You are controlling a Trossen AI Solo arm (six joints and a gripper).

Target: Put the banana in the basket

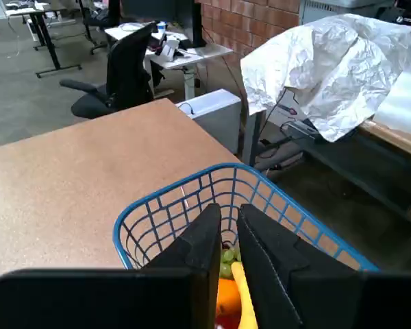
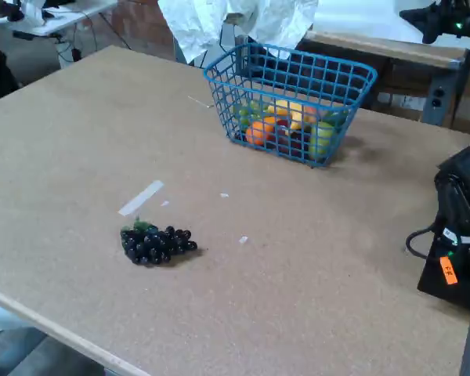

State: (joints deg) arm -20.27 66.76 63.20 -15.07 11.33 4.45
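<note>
Wrist view, nearest first: two dark fingers [image 1: 227, 240] stand parted with a narrow gap between them, grasping nothing. Directly below that gap lies the banana [image 1: 244, 301], inside the blue wire basket [image 1: 157, 205], resting against an orange fruit [image 1: 226, 296] and green fruit [image 1: 227, 260]. Fixed view: a dark grape bunch [image 2: 157, 244] lies on the worktop [image 2: 78, 125] nearest the camera, a strip of tape [image 2: 140, 197] just beyond it. Farther back stands the basket [image 2: 360, 74], holding the banana [image 2: 296, 112] among the other fruit. Crumpled white paper [image 2: 235, 19] hangs behind.
</note>
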